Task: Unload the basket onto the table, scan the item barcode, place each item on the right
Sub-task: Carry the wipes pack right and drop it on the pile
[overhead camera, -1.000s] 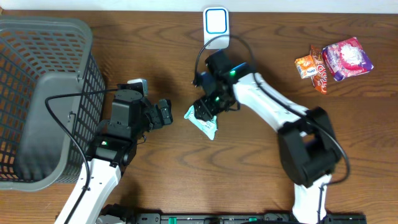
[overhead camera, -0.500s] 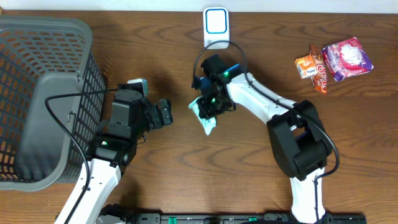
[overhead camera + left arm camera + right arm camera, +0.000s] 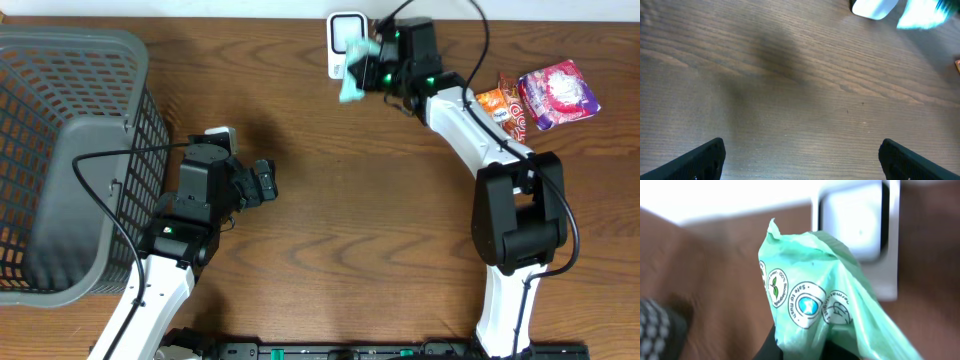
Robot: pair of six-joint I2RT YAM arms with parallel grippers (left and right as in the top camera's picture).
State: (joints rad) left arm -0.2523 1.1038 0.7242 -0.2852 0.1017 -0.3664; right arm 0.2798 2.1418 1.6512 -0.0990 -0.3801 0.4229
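Your right gripper (image 3: 370, 68) is clamped on the lower end of a green packet (image 3: 352, 78), holding it in the air at the far edge of the table (image 3: 350, 250), directly in front of the white scanner (image 3: 343, 28). In the right wrist view, the dark fingers (image 3: 790, 347) pinch the packet (image 3: 812, 300) from below. Its crumpled film rises to a point and carries round printed emblems, and the scanner's pale window (image 3: 857, 222) stands just behind and to the right. From overhead, the packet overlaps the scanner's lower right corner; whether the two touch cannot be told. The right arm stretches from the near edge across the right half of the table to reach that spot. Well apart, on the left side, your left gripper (image 3: 265, 183) hovers over bare wood with its jaws spread wide and nothing between them. Its wrist camera shows both black fingertips (image 3: 705, 157) at the frame's bottom corners, and the scanner (image 3: 874, 7) and the blurred packet (image 3: 922, 12) at the top right. A grey mesh basket (image 3: 70, 40) fills the far left. Three snack packs, one pink (image 3: 558, 92), one orange and one red (image 3: 492, 105), lie together at the far right.
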